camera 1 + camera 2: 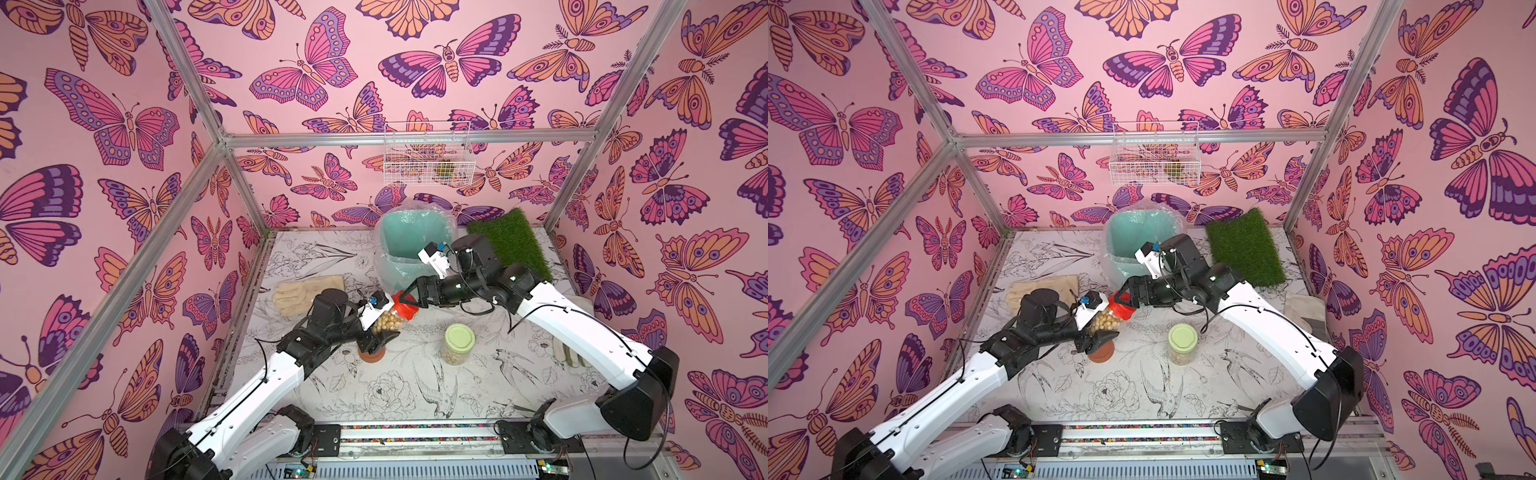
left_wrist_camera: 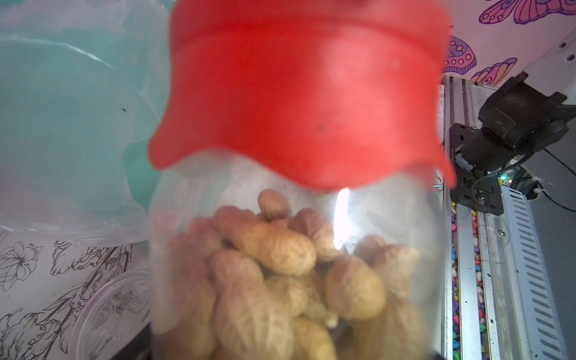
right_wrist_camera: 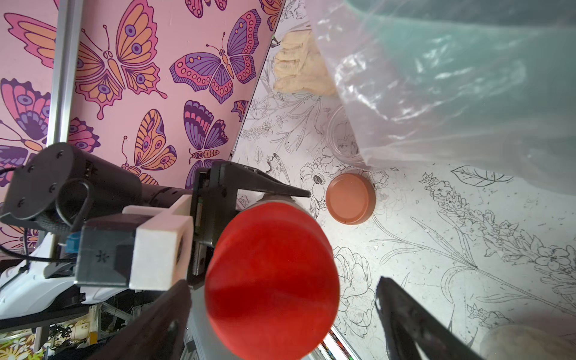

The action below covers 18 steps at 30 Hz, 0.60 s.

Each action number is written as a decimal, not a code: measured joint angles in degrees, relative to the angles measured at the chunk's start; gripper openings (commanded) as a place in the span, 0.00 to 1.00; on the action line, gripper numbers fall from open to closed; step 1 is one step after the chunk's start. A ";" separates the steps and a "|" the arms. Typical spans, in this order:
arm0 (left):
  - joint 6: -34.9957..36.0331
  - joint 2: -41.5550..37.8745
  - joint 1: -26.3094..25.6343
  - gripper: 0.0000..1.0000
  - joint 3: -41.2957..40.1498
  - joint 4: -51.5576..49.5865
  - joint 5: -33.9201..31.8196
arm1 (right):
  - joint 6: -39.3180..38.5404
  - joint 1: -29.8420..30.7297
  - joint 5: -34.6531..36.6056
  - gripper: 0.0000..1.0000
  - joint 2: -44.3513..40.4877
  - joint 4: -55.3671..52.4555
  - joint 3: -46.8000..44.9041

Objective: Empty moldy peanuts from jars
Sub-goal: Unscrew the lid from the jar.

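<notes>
1. Nearest the front, the green-lid jar (image 1: 459, 344) stands upright on the table (image 1: 374, 399). It is shut and has peanuts inside. No gripper touches it.
2. A little farther back, a brown lid (image 1: 371, 354) lies flat on the table, under the left gripper (image 1: 383, 328).
3. The left gripper pinches the red-lid jar (image 1: 386, 322) round its clear middle and holds it up off the table. The moldy peanuts (image 2: 280, 265) sit in a heap at the jar's low end.
4. This jar is tipped. Its long line runs from the left gripper up to the red lid (image 3: 271, 280). The lid end points right at the right gripper (image 1: 406, 301).
5. The right gripper is the one nearer the lid. Its fingers (image 3: 405, 321) are spread wide, one on each side of the lid. One finger looks close to the rim, and the other has a gap. I think the next move is to squeeze the lid and twist it off.
6. Farthest back is the green bin (image 1: 415, 237) with its plastic liner, open at the top. An empty clear jar (image 3: 341, 137) sits on the table just beside it.
</notes>
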 measured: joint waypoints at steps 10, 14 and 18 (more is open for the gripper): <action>0.04 0.00 0.00 0.00 0.00 -0.81 -0.83 | -0.20 0.22 -0.37 0.78 2.05 -1.29 0.79; 0.04 0.00 0.00 0.00 0.00 -0.79 -0.87 | -0.87 0.35 -1.42 0.68 2.12 -1.44 1.11; 0.04 0.00 0.00 0.00 0.00 -1.16 -1.05 | -1.68 0.26 -2.86 0.57 2.62 -1.40 1.20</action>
